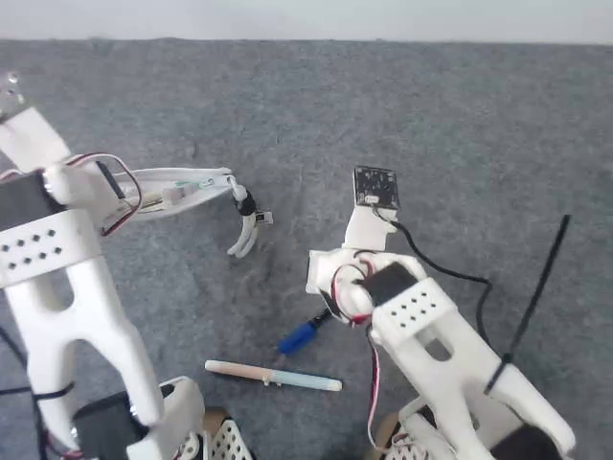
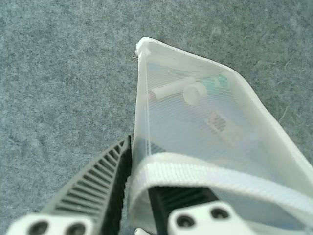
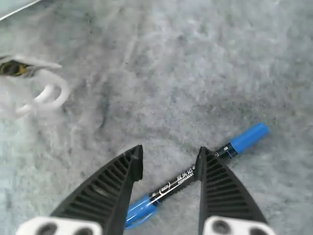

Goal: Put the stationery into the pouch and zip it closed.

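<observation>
While the left gripper (image 2: 141, 169) was clamped on one edge of the mesh pouch (image 2: 205, 117), holding it apparently clear of the grey carpet (image 1: 460, 125) with a few small items showing through its weave, the right gripper (image 3: 170, 152) hung spread over the blue marker (image 3: 178, 182). The barrel ran slantwise beneath the two fingers, and neither touched it as far as the wrist view showed. In the high view the marker lay just in front of the right arm. A pastel pen (image 1: 273, 376) lay near it, closer to the arm bases. Both were apart from the pouch, which was out to the left with its white loop (image 1: 244, 233) dangling from the end.

The marker looked light, rigid and smooth, so it would likely roll or skid under a careless pinch. Squeezing the middle of the barrel across its width seemed the best hold, leaving an end free to lead into the opening. The pouch looked soft and floppy, likely to sag shut unless held near its zip edge. The pen, slim and low on the carpet, would probably need a close, level pinch.
</observation>
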Robot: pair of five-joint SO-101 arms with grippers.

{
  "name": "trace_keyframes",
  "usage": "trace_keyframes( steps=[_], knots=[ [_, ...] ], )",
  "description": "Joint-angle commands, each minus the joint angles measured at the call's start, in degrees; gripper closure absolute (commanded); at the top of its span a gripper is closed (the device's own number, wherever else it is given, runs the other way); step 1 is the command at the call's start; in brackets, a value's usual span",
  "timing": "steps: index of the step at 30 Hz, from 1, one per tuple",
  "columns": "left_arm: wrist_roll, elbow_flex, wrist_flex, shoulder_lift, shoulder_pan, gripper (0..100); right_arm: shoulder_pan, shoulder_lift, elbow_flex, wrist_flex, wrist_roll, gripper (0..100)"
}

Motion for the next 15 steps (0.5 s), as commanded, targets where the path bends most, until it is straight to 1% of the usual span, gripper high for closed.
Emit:
trace_keyframes(
  steps=[1, 4, 9, 10, 12, 15],
  knots=[
    [0.5, -0.6, -1.2, -0.3, -0.2, 99, 2.6, 2.5, -4.7, 0.0, -0.9, 83.7],
    [0.5, -0.6, -1.2, -0.3, -0.2, 99, 5.0, 5.8, -6.2, 0.2, -1.0, 84.3],
    [0.5, -0.6, -1.2, -0.3, -0.2, 99, 8.6, 12.4, -9.5, 0.0, -1.1, 94.7],
    [0.5, -0.6, -1.2, -0.3, -0.2, 99, 9.1, 13.8, -10.3, -0.1, -1.1, 95.6],
    [0.5, -0.6, -1.2, -0.3, -0.2, 99, 9.8, 16.6, -11.3, 0.0, -1.1, 94.8],
    [0.5, -0.6, -1.2, -0.3, -0.2, 99, 9.8, 19.5, -11.8, 0.2, -0.8, 88.7]
  ],
)
